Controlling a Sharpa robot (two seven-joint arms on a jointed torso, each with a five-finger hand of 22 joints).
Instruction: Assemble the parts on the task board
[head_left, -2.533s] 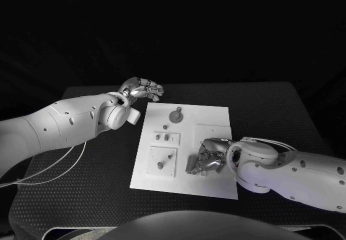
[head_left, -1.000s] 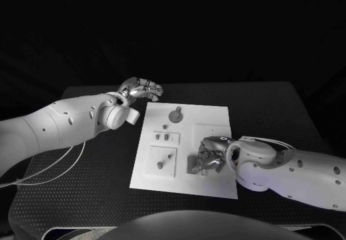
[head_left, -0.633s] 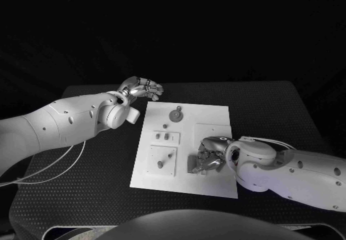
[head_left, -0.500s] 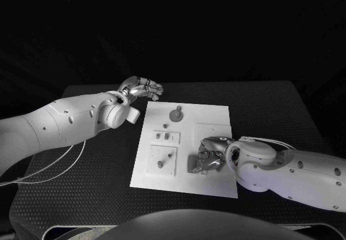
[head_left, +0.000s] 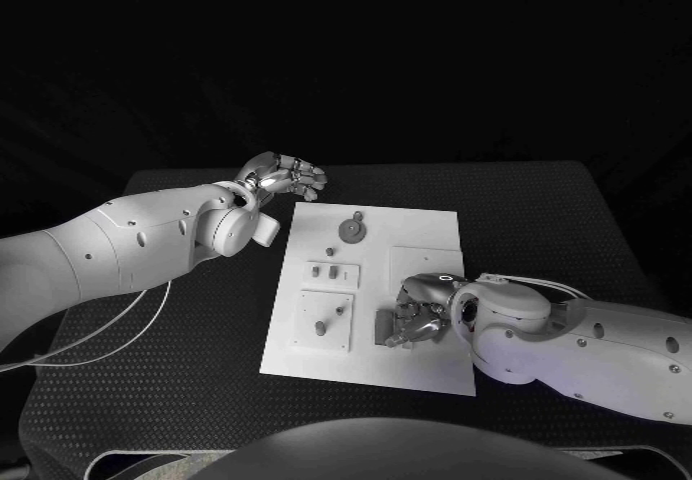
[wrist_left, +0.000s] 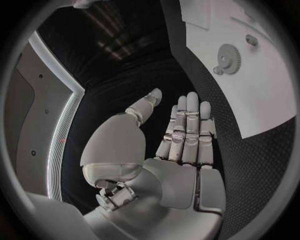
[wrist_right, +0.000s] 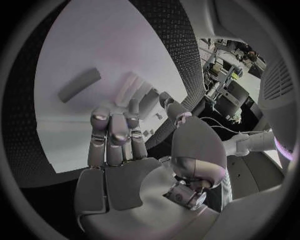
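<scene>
left hand (head_left: 284, 177) spread, off task board (head_left: 433, 370) far corner | right hand (head_left: 415, 318) grasp unclear

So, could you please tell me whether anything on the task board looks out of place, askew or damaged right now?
Nothing stands out. The task board lies flat on the table, slightly angled. The gear sits on its open surface and most small parts on its raised panels. The right hand works low over the board's near right part; the left hand hovers off its far left corner.
</scene>
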